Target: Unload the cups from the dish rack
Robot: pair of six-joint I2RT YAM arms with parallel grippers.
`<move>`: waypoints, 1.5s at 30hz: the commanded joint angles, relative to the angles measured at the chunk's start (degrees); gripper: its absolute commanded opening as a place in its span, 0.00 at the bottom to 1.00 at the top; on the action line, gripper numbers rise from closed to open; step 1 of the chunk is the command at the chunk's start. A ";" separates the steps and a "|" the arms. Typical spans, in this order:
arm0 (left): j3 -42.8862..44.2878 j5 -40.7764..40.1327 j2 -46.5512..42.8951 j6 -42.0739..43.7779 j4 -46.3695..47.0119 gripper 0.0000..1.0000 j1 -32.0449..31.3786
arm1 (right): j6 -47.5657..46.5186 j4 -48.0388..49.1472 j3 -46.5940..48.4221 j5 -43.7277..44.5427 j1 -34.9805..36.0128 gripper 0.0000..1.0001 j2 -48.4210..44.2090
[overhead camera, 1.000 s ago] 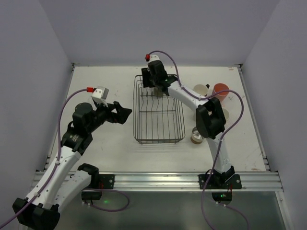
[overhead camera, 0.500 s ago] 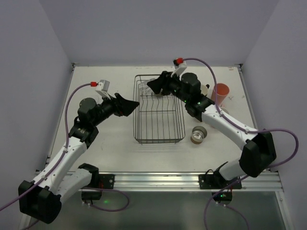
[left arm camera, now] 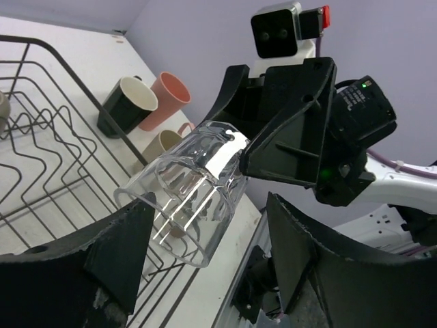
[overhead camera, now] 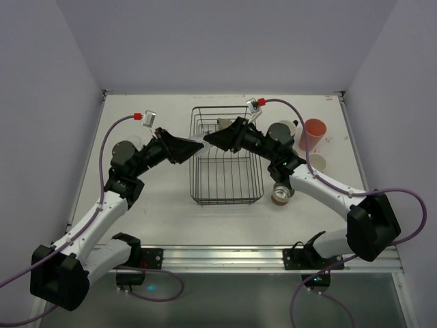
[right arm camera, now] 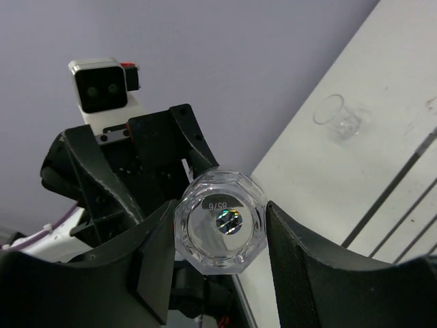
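My right gripper is shut on the base of a clear glass and holds it on its side in the air, over the left edge of the black wire dish rack. My left gripper faces it. Its fingers stand open on either side of the glass's open end, with a gap on the right side. In the top view the two grippers meet tip to tip, left and right. Hardly any of the glass shows there.
Right of the rack stand a pink tumbler, a black mug, a beige cup, a pale cup and a brown cup. Another clear glass stands on the table left of the rack.
The right arm has swung up from the rack's back corner toward the front with the glass. The left arm has reached right to meet it, and its jaws have narrowed around the glass.
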 commanded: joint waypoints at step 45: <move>44.57 -48.51 48.09 38.14 -59.76 0.01 5.32 | -25.17 -26.76 2.66 10.97 -4.52 0.99 2.84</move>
